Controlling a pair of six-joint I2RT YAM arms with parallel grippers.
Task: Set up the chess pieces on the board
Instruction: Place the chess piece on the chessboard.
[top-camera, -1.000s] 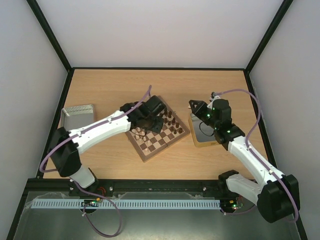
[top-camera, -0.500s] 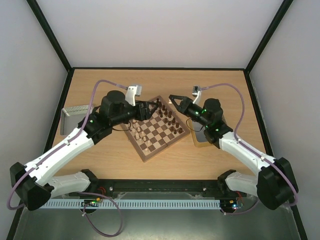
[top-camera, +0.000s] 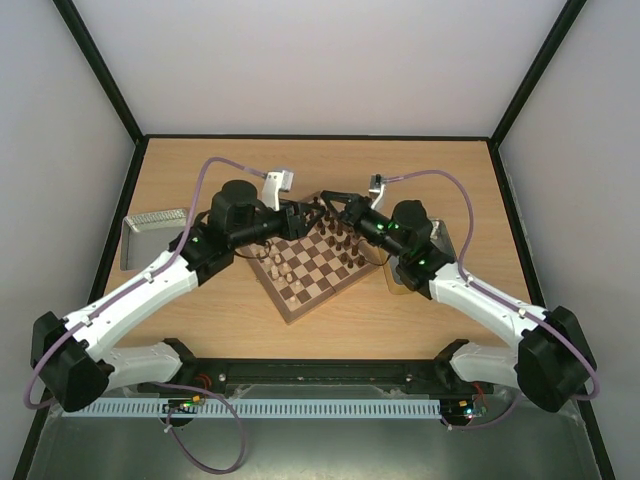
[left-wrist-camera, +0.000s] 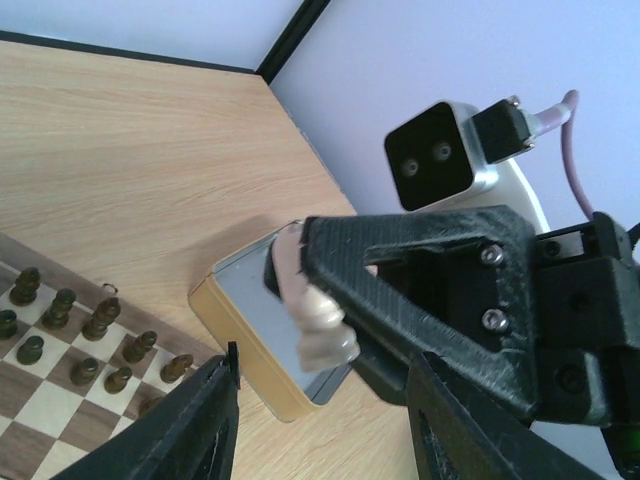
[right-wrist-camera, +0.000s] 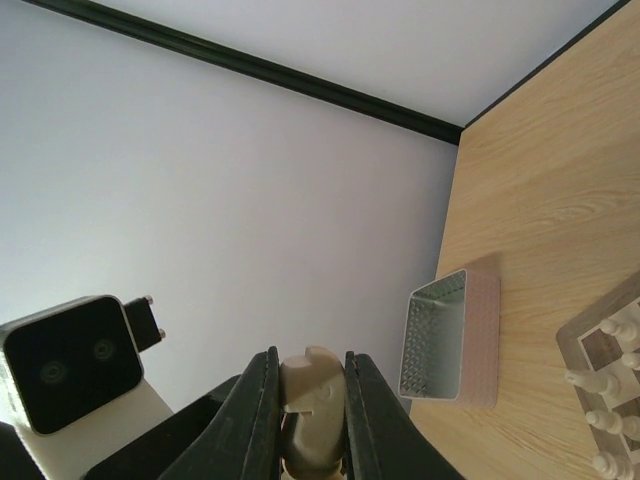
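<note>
No writing, label, brand, number or sign is legible on the board (top-camera: 310, 281) or anywhere else.

The table (top-camera: 220, 180) is pale wood grain with a matt finish, and the board (top-camera: 312, 288) is wood in dark and light checks. The cream chess piece (right-wrist-camera: 312, 400) looks like smooth, unvarnished wood between the matt black plastic fingers (right-wrist-camera: 262, 410) of the right gripper (right-wrist-camera: 310, 372). The gold tin (left-wrist-camera: 222, 318) is metal with a dull grey inside.
</note>
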